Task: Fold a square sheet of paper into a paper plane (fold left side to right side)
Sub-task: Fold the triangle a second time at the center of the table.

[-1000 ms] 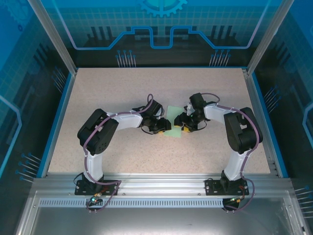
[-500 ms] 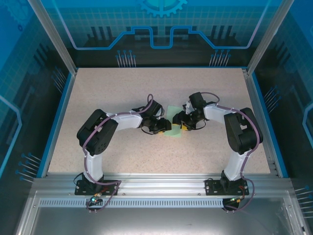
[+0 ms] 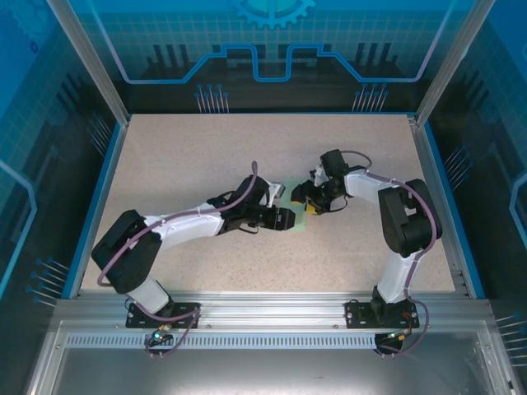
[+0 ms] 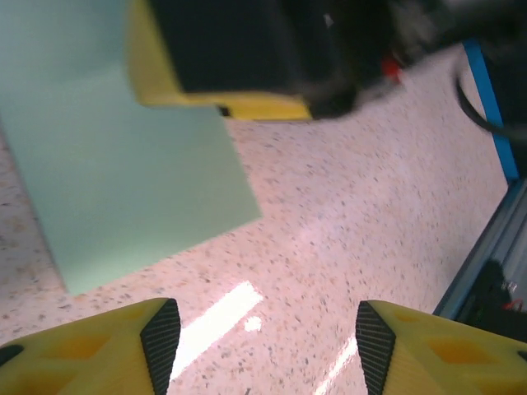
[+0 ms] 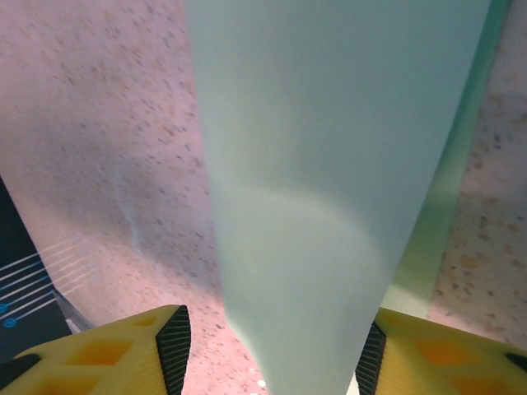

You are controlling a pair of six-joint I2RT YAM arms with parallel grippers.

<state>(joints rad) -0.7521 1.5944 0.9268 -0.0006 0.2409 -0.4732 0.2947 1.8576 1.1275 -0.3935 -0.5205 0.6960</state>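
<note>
Overhead, both arms reach to mid-bench (image 3: pixel 181 164) & their heads nearly meet: left gripper (image 3: pixel 285 219) comes in from the left, right gripper (image 3: pixel 307 202) sits just beside it, a bit farther back. From up there the square sheet of paper (image 3: pixel 298 217) is only a pale mint sliver btwn the two heads. Its shape, its layers & how the jaws stand can't be read in that view.

Left wrist cam fills some of that in. The sheet (image 4: pixel 123 181) lies flat on the speckled bench as a straight-edged mint panel w/ two corners toward the cam. Left gripper (image 4: pixel 259 329) is released: its yellow fingers (image 4: pixel 107 346) w/ black pads stand wide apart, w/ bare bench btwn them. The sheet's near corner is just ahead of one finger, apart from it. Same view shows a yellow-and-black finger (image 4: pixel 230 49) of the right gripper lying over the sheet's far part.

Right wrist cam gives what neither other view does. The paper (image 5: pixel 329 164) runs up the middle btwn the right gripper's (image 5: pixel 273 337) fingers, narrowing toward the cam, w/ a soft curved shadow across it, so the top layer looks bowed, not flat. A darker green strip along one edge reads as a 2nd layer beneath. Jaws are apart, not clenched: a strip of bench shows btwn one pad & the paper. The other pad sits at the paper's edge; whether it touches can't be told.
</note>
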